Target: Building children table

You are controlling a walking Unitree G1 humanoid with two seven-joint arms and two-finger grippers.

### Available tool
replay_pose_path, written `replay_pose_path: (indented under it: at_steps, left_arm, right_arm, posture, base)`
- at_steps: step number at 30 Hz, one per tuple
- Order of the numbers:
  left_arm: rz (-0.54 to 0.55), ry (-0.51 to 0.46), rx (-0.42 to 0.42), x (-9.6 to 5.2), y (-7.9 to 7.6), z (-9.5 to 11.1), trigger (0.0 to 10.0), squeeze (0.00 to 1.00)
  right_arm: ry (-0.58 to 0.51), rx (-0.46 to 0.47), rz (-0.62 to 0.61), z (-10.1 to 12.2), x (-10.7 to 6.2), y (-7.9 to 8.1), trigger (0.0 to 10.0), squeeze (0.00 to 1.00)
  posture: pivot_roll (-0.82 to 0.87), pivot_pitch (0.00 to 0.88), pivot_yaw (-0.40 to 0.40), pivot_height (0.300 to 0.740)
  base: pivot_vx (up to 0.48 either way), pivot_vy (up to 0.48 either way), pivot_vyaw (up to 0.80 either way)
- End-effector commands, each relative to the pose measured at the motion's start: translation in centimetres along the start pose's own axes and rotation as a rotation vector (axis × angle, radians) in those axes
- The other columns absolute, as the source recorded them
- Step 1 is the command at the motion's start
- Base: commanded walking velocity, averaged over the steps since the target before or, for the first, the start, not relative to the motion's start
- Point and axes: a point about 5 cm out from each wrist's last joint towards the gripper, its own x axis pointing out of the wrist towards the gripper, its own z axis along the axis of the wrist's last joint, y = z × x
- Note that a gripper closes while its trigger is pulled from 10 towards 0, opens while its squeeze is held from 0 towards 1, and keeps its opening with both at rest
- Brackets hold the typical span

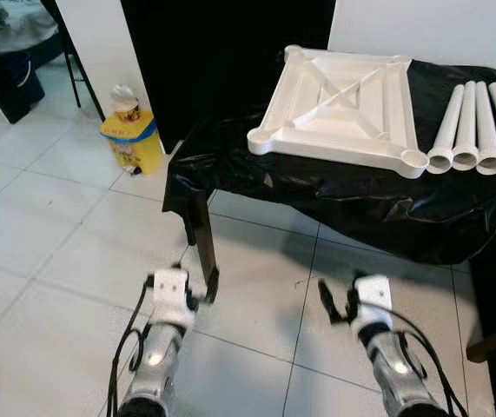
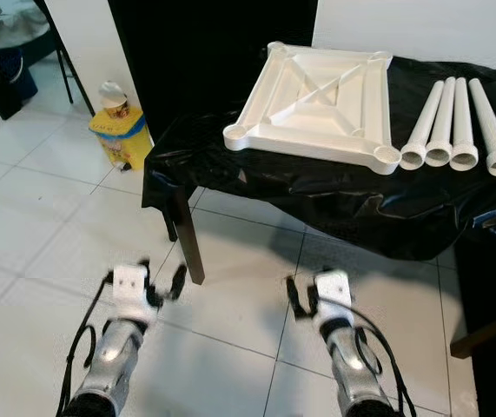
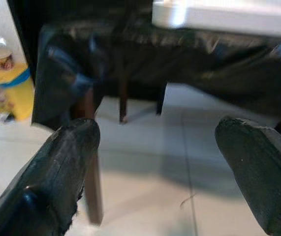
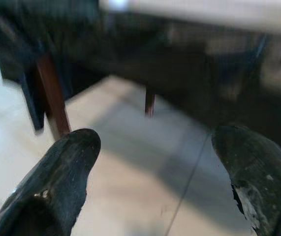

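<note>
Left gripper (image 1: 197, 291) at 7 o'clock, at about table-top height, fingers spread wide, holding nothing. Right gripper (image 1: 339, 302) at 5 o'clock, also wide apart, empty. Beyond, table draped in black plastic sheet (image 1: 334, 187). White square tabletop (image 1: 343, 109) lies upside down at 12 o'clock, ribs showing. Four white tube legs (image 1: 478, 130) lie side by side at 2 o'clock, rightmost cut off by frame. Yellow bin (image 1: 133, 139) at 10 o'clock.

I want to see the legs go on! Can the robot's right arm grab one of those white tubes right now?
Probably not yet. The right gripper hangs open, at about table-top height, short of the table. The white tubes lie on top, farther back; nothing blocks them.
</note>
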Motion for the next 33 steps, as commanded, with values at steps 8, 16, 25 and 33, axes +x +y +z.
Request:
replay_pose_path:
  at_steps: [8,16,25,33]
  left_arm:
    - [-0.020,-0.088,-0.010,1.7,-0.2,4.3,10.0,0.00]
    - [0.010,-0.219,-0.025,2.7,0.4,9.1,10.0,0.00]
    - [0.010,-0.205,0.010,2.8,0.6,9.8,10.0,0.00]
    - [-0.019,-0.176,-0.016,3.0,0.2,10.4,10.0,0.00]
  right_arm:
    - [-0.129,-0.018,-0.056,4.1,1.1,-0.1,10.0,0.00]
    - [-0.290,-0.031,-0.060,8.3,1.9,0.0,10.0,0.00]
    - [-0.296,-0.039,-0.079,8.9,2.0,-0.1,10.0,0.00]
    - [-0.282,-0.045,-0.075,9.4,2.1,0.0,10.0,0.00]
  posture:
    - [-0.02,0.010,-0.025,0.740]
    - [-0.02,0.009,-0.017,0.740]
    - [-0.02,0.008,-0.011,0.740]
    - [-0.03,0.007,-0.010,0.740]
  base:
    - [0.000,0.000,0.00]
    - [0.000,0.000,0.00]
    - [0.000,0.000,0.00]
    - [0.000,0.000,0.00]
